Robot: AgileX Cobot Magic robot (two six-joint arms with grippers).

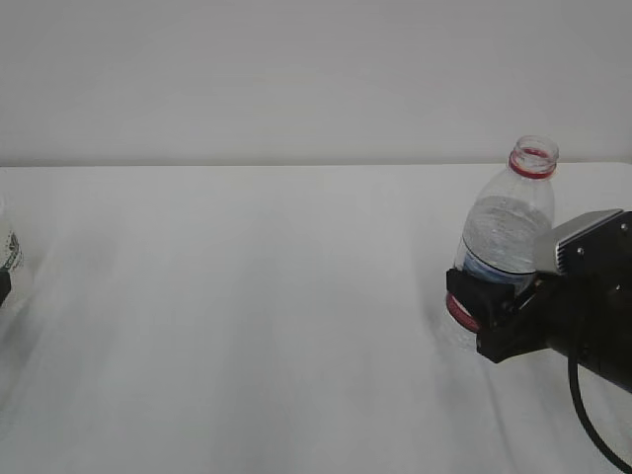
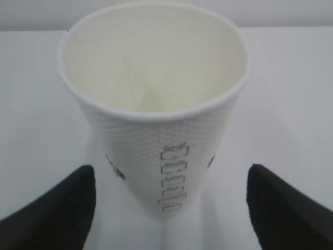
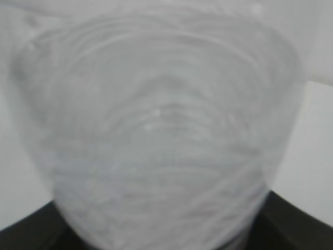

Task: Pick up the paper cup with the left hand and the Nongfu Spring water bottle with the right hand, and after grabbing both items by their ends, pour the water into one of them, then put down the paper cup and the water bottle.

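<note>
paper cup (image 2: 156,120) base hidden, bottle (image 3: 156,140) blurred

The left tool (image 2: 169,208) has its fingers (image 2: 57,208) spread wide, touching nothing. The right tool (image 1: 484,306), reaching in from the right, is clamped on the bottle (image 1: 509,232).

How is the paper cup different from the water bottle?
The paper cup is white and you cannot see through it; the water bottle is clear. The cup's mouth is wide, while the bottle narrows to a red-ringed neck. The cup stands free between open fingers; the bottle is gripped. Both are upright and uncovered.
</note>
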